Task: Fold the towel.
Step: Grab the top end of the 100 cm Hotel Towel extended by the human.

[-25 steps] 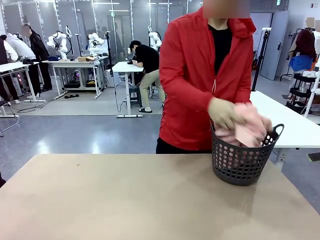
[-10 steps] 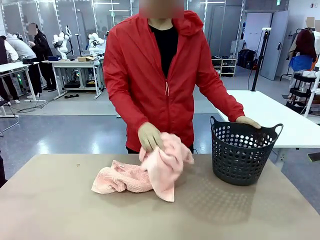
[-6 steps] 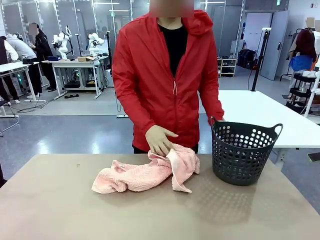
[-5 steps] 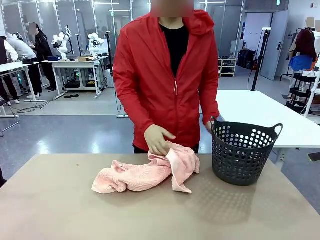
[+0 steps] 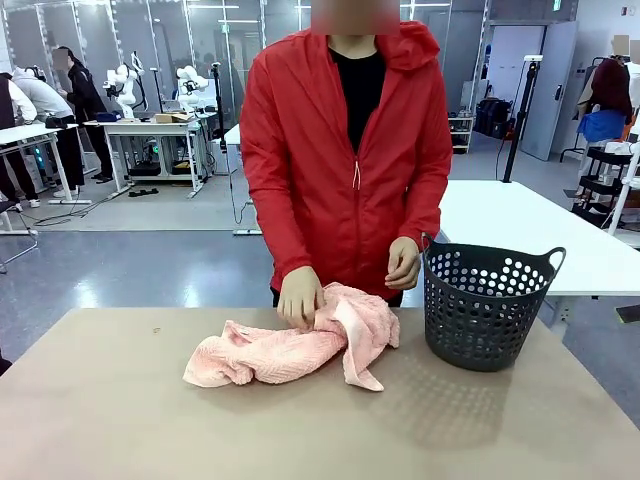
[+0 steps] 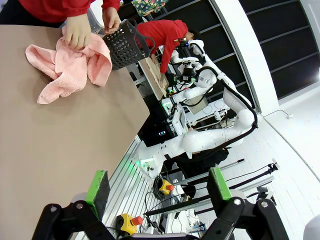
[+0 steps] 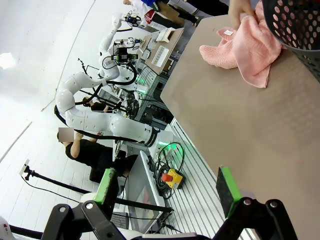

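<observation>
The towel (image 5: 290, 345) lies crumpled near the table's (image 5: 300, 430) far edge, just beside the basket (image 5: 485, 320), under a person's hand (image 5: 300, 297); its white tag (image 7: 229, 32) is unreadable; broad table surface separates it from the left gripper (image 6: 158, 186) and right gripper (image 7: 166, 185), both spread wide, holding nothing.

**Bright, even light; my wrist views bend and bleach**

Overhead lamps light the hall brightly and flatly. In the front view the shadows are soft: a faint dotted one lies on the table (image 5: 120, 420) beside the basket (image 5: 485, 320), and a thin dark one lies under the towel (image 5: 280, 355). The floor behind carries pale glare. Beyond and to the right of my left fingers (image 6: 97, 187) the white surfaces are nearly washed out. Above and left of my right fingers (image 7: 226, 184) they are too. Both wrist views curve straight lines near the edges, and far things look soft.
</observation>
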### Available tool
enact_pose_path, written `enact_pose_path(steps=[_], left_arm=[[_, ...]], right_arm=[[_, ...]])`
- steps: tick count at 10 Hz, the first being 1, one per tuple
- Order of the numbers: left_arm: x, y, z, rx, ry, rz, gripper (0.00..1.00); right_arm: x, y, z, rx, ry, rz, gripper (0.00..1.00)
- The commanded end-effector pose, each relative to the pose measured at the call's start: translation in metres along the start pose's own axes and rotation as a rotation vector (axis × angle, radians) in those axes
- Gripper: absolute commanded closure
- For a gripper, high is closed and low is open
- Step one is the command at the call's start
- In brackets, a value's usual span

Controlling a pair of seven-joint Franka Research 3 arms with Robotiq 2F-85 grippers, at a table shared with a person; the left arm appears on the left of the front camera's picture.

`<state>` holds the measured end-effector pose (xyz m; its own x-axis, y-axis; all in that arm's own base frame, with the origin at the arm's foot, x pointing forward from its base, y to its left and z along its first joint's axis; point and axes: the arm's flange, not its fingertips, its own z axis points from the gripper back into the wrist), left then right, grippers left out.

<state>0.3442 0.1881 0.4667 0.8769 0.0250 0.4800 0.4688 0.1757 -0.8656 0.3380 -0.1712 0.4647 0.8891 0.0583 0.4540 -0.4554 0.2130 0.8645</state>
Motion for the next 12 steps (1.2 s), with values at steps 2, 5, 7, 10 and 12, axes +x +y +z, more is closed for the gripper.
enact_pose_path(steps=[2, 5, 7, 10, 12], left_arm=[[-0.0026, 0.0014, 0.0017, -0.015, 0.013, -0.014, 0.00], [-0.0026, 0.0014, 0.0017, -0.015, 0.013, -0.014, 0.00], [-0.0026, 0.0014, 0.0017, -0.015, 0.013, -0.014, 0.00], [-0.0026, 0.0014, 0.0017, -0.015, 0.013, -0.014, 0.00], [-0.0026, 0.0014, 0.0017, -0.015, 0.013, -0.014, 0.00]], right_arm=[[-0.0003, -0.0004, -0.0002, 0.013, -0.004, 0.020, 0.00], [-0.0003, -0.0004, -0.0002, 0.013, -0.004, 0.020, 0.00], [-0.0003, -0.0004, -0.0002, 0.013, -0.004, 0.020, 0.00], [-0.0003, -0.0004, -0.0002, 0.013, -0.004, 0.020, 0.00], [-0.0003, -0.0004, -0.0002, 0.013, -0.004, 0.020, 0.00]])
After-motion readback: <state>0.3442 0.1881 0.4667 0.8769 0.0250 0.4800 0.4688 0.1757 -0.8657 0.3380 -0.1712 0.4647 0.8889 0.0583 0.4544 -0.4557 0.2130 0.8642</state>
